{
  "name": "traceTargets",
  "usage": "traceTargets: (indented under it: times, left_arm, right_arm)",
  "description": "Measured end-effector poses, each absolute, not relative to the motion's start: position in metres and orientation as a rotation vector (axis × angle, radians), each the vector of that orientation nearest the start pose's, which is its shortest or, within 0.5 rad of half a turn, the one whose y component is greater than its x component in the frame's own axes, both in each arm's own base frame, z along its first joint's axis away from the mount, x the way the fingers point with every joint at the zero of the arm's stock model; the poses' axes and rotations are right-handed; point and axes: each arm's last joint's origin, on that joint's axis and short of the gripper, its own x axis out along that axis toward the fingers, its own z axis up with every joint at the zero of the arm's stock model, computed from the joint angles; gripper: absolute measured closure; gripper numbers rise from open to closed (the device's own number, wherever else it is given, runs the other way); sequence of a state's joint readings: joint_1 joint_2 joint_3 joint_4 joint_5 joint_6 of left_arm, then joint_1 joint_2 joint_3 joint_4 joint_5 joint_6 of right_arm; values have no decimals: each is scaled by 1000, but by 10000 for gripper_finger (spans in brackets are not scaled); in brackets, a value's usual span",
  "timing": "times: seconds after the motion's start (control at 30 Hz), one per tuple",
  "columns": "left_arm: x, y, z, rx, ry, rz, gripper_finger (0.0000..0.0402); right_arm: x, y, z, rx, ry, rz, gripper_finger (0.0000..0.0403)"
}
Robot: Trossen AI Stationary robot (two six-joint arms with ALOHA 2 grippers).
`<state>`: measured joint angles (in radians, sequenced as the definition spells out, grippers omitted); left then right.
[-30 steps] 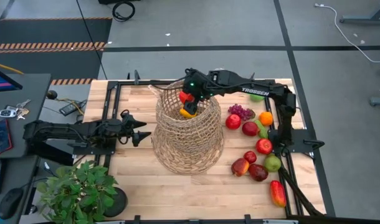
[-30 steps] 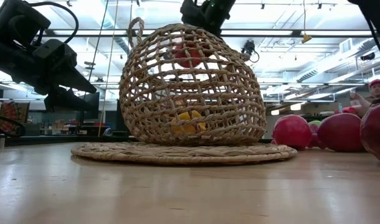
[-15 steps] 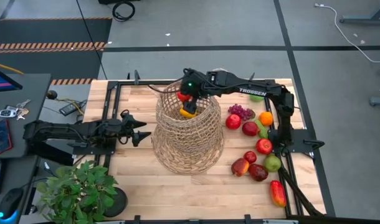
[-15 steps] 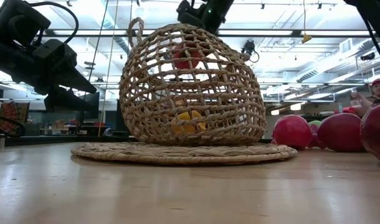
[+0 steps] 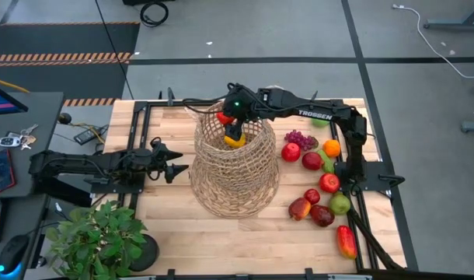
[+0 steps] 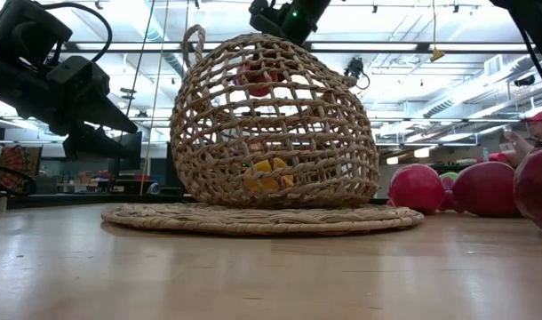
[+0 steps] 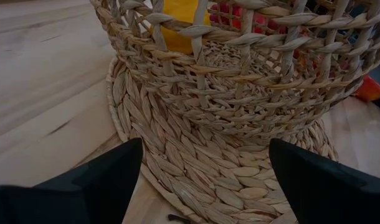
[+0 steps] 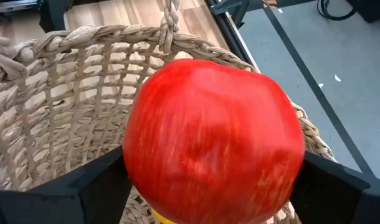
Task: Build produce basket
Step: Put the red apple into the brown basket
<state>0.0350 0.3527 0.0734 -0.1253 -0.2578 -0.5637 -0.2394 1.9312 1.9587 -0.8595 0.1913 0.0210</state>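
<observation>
The tan wicker basket (image 5: pixel 235 167) stands upright on its flat woven base (image 6: pixel 262 218) at mid table. My right gripper (image 5: pixel 232 117) is over the basket's mouth, shut on a red apple (image 5: pixel 224 118) that sits inside the neck (image 6: pixel 258 78). A yellow piece of produce (image 5: pixel 235 141) lies on the basket's bottom (image 6: pixel 267 173). More produce (image 5: pixel 318 183) lies on the table to the basket's right. My left gripper (image 5: pixel 175 167) is open just left of the basket, low, with its fingers (image 7: pixel 96 180) pointing at the base (image 7: pixel 240 81). My right gripper pinches the red apple (image 8: pixel 212 137) between its two fingers (image 8: pixel 96 183), one on each side of the fruit. It reaches in from the table's right and slants down into the basket's mouth. The apple is lifted clear, inside the rim (image 8: pixel 84 37).
Purple grapes (image 5: pixel 299 140), an orange (image 5: pixel 331 147), red and green apples (image 5: pixel 330 183) and a red-orange pepper (image 5: pixel 346 241) are on the right side. A leafy potted plant (image 5: pixel 97 237) stands at the near left corner. Bare wood lies in front of the basket.
My right gripper, still shut on the red apple, has moved a little toward the table's left edge across the basket's mouth. The basket and the yellow piece inside have stayed where they were.
</observation>
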Motion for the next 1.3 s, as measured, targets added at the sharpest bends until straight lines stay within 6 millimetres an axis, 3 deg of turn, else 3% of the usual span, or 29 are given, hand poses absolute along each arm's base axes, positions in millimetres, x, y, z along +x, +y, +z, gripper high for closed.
traceTargets:
  times: [0.33,0.6,0.97,1.3]
  left_arm:
    - [112,11,147,-507,311,394,45]
    - [112,11,147,-507,311,394,45]
    - [112,11,147,-507,311,394,45]
    - [112,11,147,-507,311,394,45]
  right_arm:
    - [407,-107,342,18,848,-454,32]
    - [406,-106,312,12,940,-433,32]
    - [402,-103,287,-43,1036,-361,32]
    - [407,-85,258,-158,1054,-244,32]
